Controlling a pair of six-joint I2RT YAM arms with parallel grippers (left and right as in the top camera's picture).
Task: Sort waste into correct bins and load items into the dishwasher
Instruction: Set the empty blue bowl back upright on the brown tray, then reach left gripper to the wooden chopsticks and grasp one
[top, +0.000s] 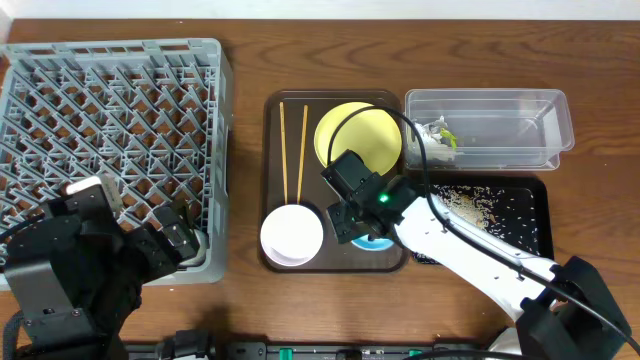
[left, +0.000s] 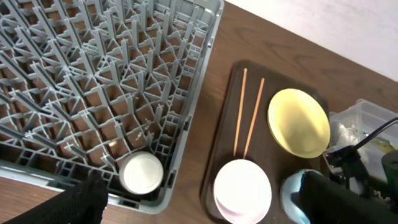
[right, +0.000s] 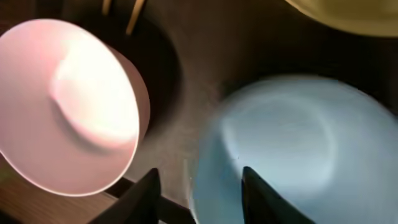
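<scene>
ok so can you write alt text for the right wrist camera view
Close-up from the right gripper, its two black fingers open and straddling the near rim of a light blue round bowl. A pinkish-white round bowl sits to the left on the dark brown tray, with the edge of a round yellow plate and two wooden chopstick tips at the top.

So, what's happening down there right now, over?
Left gripper open, empty, by grey plastic lattice rack corner. Right gripper open, straddling light blue round bowl rim. Pinkish-white bowl close beside.
</scene>
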